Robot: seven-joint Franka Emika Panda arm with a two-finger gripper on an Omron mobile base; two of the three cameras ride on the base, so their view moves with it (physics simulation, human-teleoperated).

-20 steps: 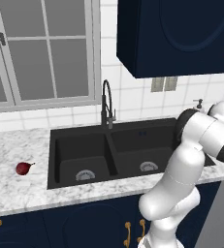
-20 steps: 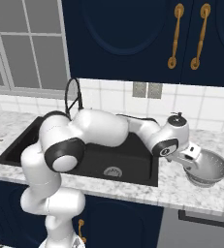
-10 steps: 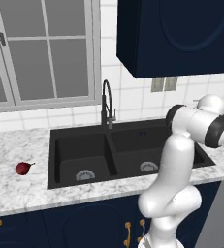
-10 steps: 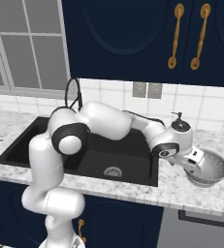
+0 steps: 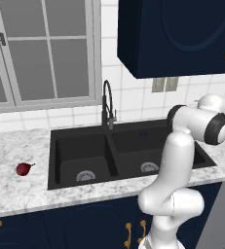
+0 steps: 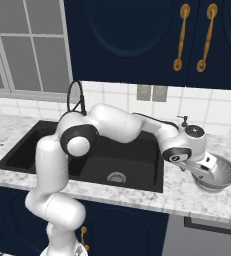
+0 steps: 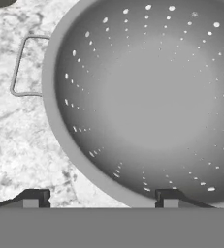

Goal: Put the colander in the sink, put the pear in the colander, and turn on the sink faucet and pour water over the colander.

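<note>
Straddling colander (image 7: 147, 97) rim, fingers (image 7: 33, 197).

White marbled counter (image 5: 16, 194) spreads in front of me, with navy lower cabinets (image 5: 60, 228) under it (gold pulls on the doors). Above hang navy upper cabinets (image 6: 132, 35); a window (image 5: 41, 53), an outlet plate (image 6: 151, 93) and a white soap dispenser (image 6: 185, 121) sit along the tiled wall (image 6: 222, 107).
</note>
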